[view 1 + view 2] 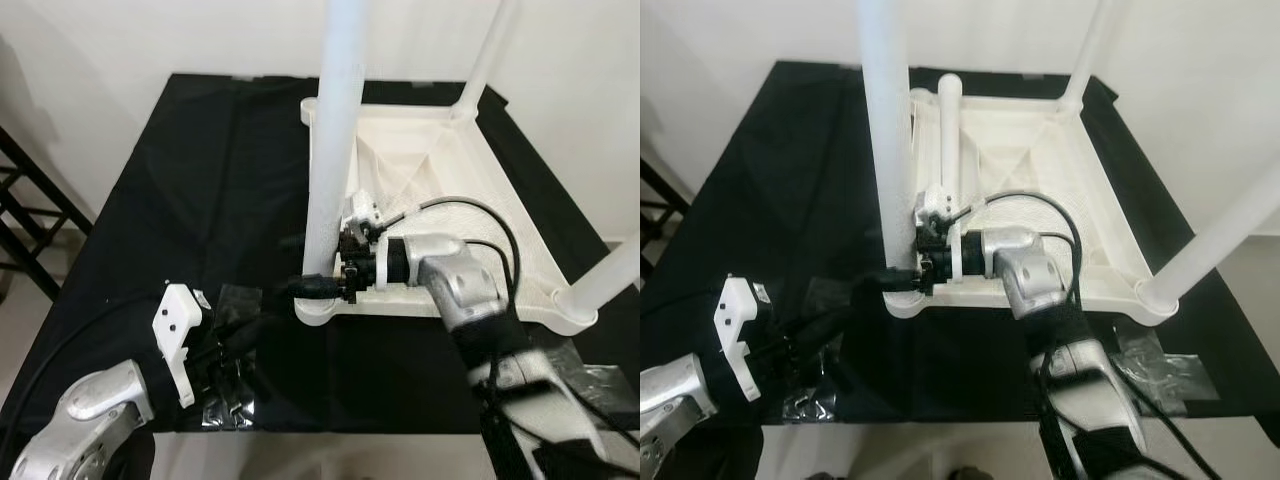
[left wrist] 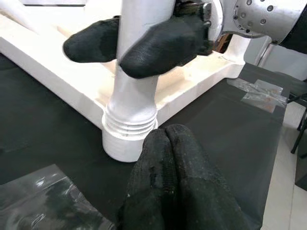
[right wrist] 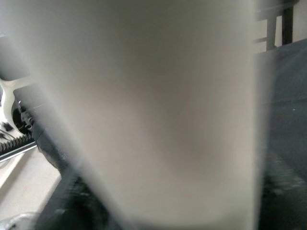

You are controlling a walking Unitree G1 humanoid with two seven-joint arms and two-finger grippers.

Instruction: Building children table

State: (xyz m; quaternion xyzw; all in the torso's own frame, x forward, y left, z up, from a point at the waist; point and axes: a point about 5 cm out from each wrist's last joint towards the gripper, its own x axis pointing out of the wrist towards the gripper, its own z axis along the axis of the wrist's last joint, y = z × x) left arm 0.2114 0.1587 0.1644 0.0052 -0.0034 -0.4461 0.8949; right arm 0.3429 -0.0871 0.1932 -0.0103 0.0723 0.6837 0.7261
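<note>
White walls stand behind a black cloth (image 1: 200, 200) that covers a work surface, and on it lies a white children's tabletop (image 1: 440, 170) turned upside down, right of centre. Three legs rise from its corners: one at the near left corner (image 1: 335, 150), one at the far right (image 1: 487, 55), one at the near right (image 1: 610, 280). A fourth leg (image 1: 949, 130) seems to lie loose inside the frame. The right gripper (image 2: 139, 43) reaches in from the right, its two black fingers closed around the near left leg just above the threaded collar (image 2: 129, 125) where it enters the corner socket. The step looks like screwing this leg home. To do it well, the grip should stay low and square on the leg, turning about the leg's own axis so the thread does not cross, with the tabletop kept from sliding on the cloth. The right arm is bent at the elbow, forearm level and crossing the near rim. The left gripper (image 2: 173, 158) hovers over the cloth just near of that corner, fingers pressed together and holding nothing, with clear tape (image 1: 225, 410) beside it.
</note>
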